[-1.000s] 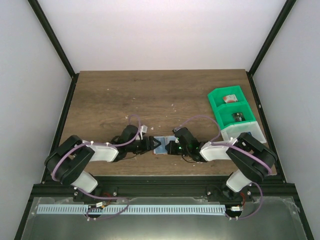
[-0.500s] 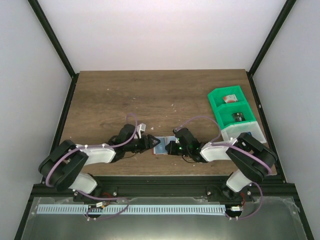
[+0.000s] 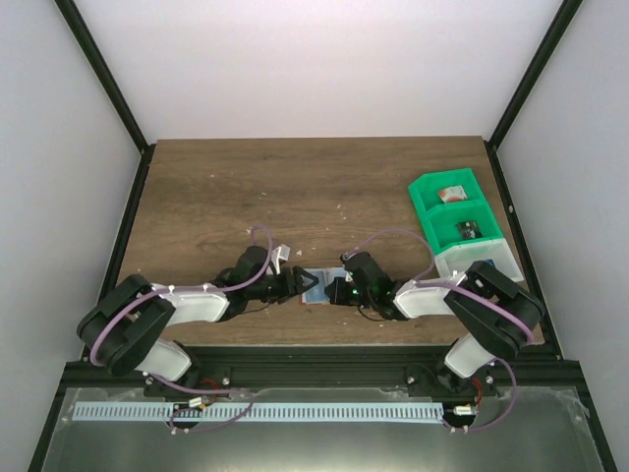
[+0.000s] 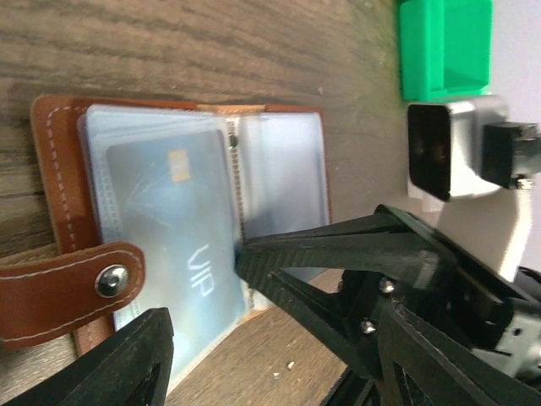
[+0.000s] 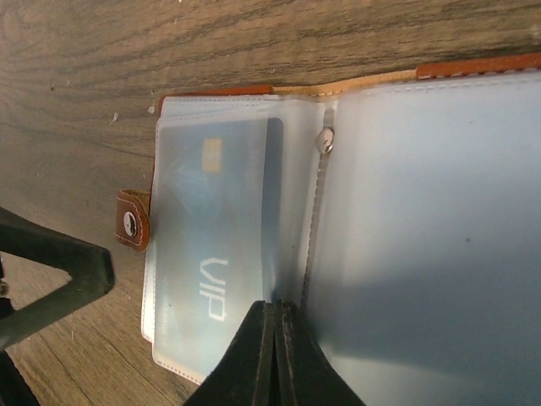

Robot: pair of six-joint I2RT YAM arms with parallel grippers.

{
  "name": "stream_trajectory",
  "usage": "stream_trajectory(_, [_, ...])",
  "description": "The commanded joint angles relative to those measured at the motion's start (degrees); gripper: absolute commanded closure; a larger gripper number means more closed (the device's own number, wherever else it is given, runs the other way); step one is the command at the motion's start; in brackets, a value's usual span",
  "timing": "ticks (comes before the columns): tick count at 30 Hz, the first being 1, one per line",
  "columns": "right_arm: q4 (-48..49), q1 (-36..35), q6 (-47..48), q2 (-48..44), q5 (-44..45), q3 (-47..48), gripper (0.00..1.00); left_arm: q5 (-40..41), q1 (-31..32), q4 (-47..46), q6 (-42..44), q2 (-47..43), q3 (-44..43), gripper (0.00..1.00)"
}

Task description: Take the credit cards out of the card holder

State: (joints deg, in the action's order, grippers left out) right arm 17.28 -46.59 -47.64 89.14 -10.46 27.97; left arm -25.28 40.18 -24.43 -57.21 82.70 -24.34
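Note:
The card holder [image 3: 316, 286] lies open on the table between both grippers. In the left wrist view its brown leather cover [image 4: 57, 178] frames clear sleeves, and a blue credit card [image 4: 173, 228] marked VIP sits in the left sleeve. A snap strap [image 4: 80, 283] lies at its edge. My right gripper [image 5: 275, 311] is shut, its tips pressing on the sleeve at the card's [image 5: 215, 224] inner edge beside the spine; it also shows in the left wrist view [image 4: 245, 254]. My left gripper [image 4: 275, 330] is open and empty, just above the holder's left part. No other cards show.
Two green bins [image 3: 447, 197] [image 3: 467, 232] holding small items and a white bin [image 3: 460, 262] stand at the right edge of the table. A green bin [image 4: 444, 46] also shows in the left wrist view. Small crumbs dot the wood.
My left arm has shifted a little, keeping its open gripper at the holder. The right gripper has stayed shut on the sleeve.

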Motion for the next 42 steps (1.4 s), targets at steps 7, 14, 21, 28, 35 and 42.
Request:
stream_trajectory(7, [-1.44,-0.25,-0.44,0.07,-0.18,-1.35,0.99,0.13,0.24,-2.02,0.34,3.76,0.53,0.31])
stream_trajectory(14, [-1.34,-0.26,-0.35,0.15,-0.47,-1.54,0.99,0.03,0.24,-3.24,0.43,6.85,0.33,0.31])
stream_trajectory(21, [0.59,-0.26,-0.95,1.0,-1.69,-2.5,1.0,-0.61,0.24,-4.8,-0.28,7.86,0.2,0.31])
stream_trajectory(28, [1.9,-0.33,-0.89,1.0,-2.64,-2.63,1.0,-3.27,0.33,-6.68,-2.02,5.1,0.27,0.39])
stream_trajectory(35, [3.48,-0.52,-0.84,-0.85,-2.27,-3.54,0.97,-2.55,0.34,-1.85,-0.58,4.48,-1.57,0.56])
stream_trajectory(42, [4.86,-0.78,-1.49,-0.88,-2.63,-3.97,0.95,-4.31,0.84,-7.02,-1.51,5.08,-0.72,0.55])
